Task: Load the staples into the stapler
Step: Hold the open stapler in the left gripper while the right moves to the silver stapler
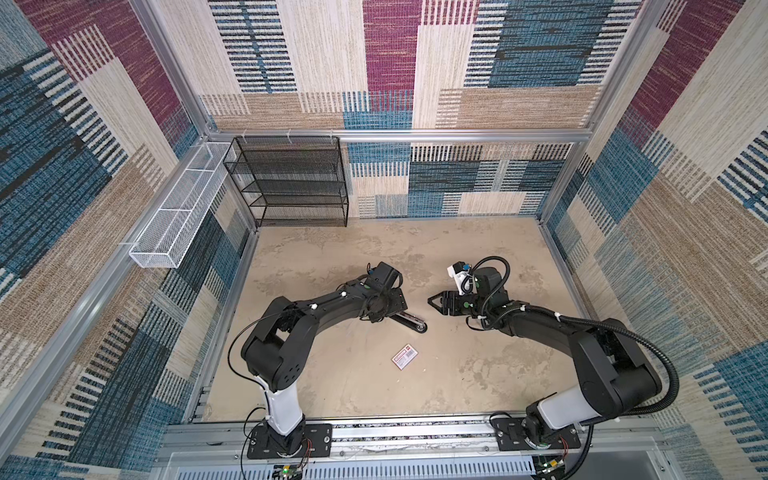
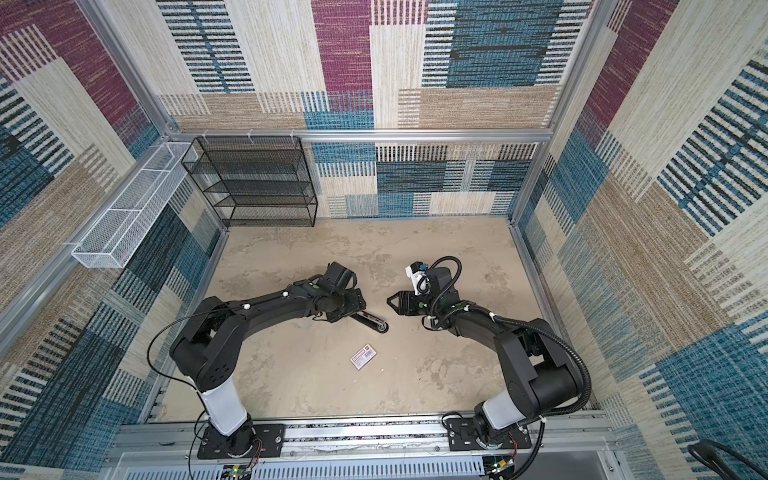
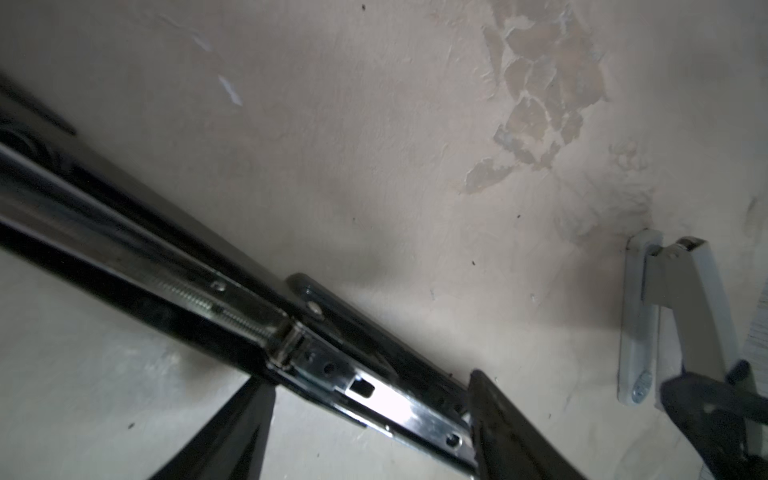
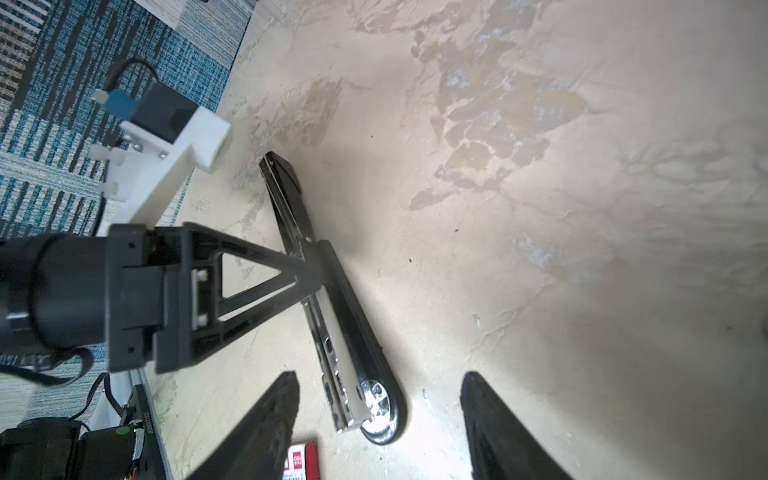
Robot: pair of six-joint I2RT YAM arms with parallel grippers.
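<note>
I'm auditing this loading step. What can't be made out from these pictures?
Whether the stapler channel is loaded: glare in both wrist views; too small in both top views.
Staple box contents: only the labelled face shows in both top views; right wrist view's edge cuts it.
Whether the left hand clamps the stapler: blurred in left wrist view.

Both arms come up from the near edge, elbows bent outward, forearms reaching in toward the middle. The left arm (image 1: 316, 309) has its wrist turned over, so the left gripper (image 3: 372, 378) points downward. Its jaws are wide, with one finger (image 3: 498, 415) on each side of the stapler (image 4: 357, 332); pressing it or only straddling it, hard to say. Across from it, the right arm (image 1: 536, 320) carries the right gripper (image 4: 380, 374) aimed toward the left one, near but apart, jaws spread and holding nothing.
</note>
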